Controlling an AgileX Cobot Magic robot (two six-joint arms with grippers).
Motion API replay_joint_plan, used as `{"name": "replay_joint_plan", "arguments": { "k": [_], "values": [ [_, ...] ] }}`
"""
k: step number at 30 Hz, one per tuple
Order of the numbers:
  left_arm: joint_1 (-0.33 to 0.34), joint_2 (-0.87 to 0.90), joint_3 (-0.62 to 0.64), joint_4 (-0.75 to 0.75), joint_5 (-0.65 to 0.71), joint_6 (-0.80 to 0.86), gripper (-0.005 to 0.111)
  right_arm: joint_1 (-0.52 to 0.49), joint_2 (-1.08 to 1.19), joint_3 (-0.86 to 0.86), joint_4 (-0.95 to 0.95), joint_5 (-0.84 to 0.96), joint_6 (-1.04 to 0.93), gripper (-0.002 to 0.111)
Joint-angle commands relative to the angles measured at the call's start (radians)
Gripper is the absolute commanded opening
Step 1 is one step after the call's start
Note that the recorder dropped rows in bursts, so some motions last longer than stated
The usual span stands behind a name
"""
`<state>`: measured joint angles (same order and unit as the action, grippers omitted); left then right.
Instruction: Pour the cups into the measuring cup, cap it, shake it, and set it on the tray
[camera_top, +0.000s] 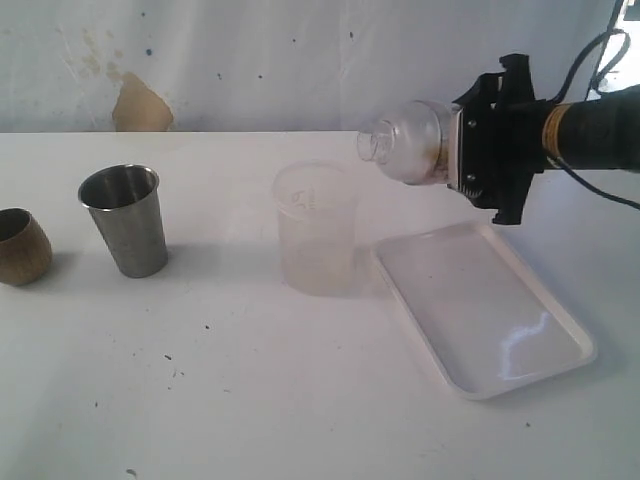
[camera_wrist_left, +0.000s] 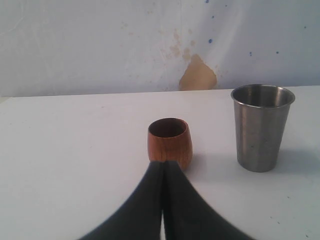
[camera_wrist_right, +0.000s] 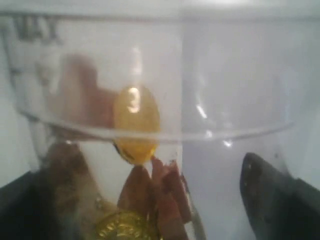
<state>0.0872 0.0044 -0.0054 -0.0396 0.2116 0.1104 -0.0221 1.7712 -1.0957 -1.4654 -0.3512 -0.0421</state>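
My right gripper (camera_top: 445, 148) is shut on the clear measuring cup (camera_top: 410, 143) and holds it on its side in the air, above the gap between the frosted cup and the white tray (camera_top: 470, 300). A clear domed cap with a small neck closes the cup. In the right wrist view the measuring cup (camera_wrist_right: 165, 100) fills the picture between the gripper (camera_wrist_right: 150, 200) fingers, with brown and yellow pieces inside. The steel tumbler (camera_top: 125, 220) (camera_wrist_left: 262, 127) and the wooden cup (camera_top: 20, 247) (camera_wrist_left: 170, 142) stand upright on the table at the left. My left gripper (camera_wrist_left: 163, 164) is shut and empty, well back from the wooden cup and higher than it.
A frosted unmarked cup (camera_top: 318, 230) stands upright on the white table between the tumbler and the tray, close to the tray's far left corner. A pale wall with a tan patch (camera_top: 140, 105) runs behind the table.
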Motion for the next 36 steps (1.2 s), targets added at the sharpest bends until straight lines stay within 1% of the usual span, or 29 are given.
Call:
{"name": "replay_joint_plan", "arguments": {
  "k": [1, 14, 20, 24, 29, 36],
  "values": [
    [-0.001, -0.004, 0.005, 0.003, -0.01, 0.0, 0.001, 0.043, 0.005, -0.025, 0.024, 0.068, -0.091, 0.0],
    [-0.001, -0.004, 0.005, 0.003, -0.01, 0.0, 0.001, 0.045, 0.014, -0.04, 0.028, 0.062, -0.139, 0.0],
    [-0.001, -0.004, 0.005, 0.003, -0.01, 0.0, 0.001, 0.079, 0.031, -0.074, 0.043, 0.131, -0.114, 0.0],
    [-0.001, -0.004, 0.005, 0.003, -0.01, 0.0, 0.001, 0.091, 0.04, -0.095, 0.043, 0.168, -0.159, 0.0],
    [-0.001, -0.004, 0.005, 0.003, -0.01, 0.0, 0.001, 0.091, 0.04, -0.1, 0.043, 0.159, -0.225, 0.0],
    [-0.001, -0.004, 0.005, 0.003, -0.01, 0.0, 0.001, 0.091, 0.04, -0.102, 0.043, 0.168, -0.251, 0.0]
  ]
}}
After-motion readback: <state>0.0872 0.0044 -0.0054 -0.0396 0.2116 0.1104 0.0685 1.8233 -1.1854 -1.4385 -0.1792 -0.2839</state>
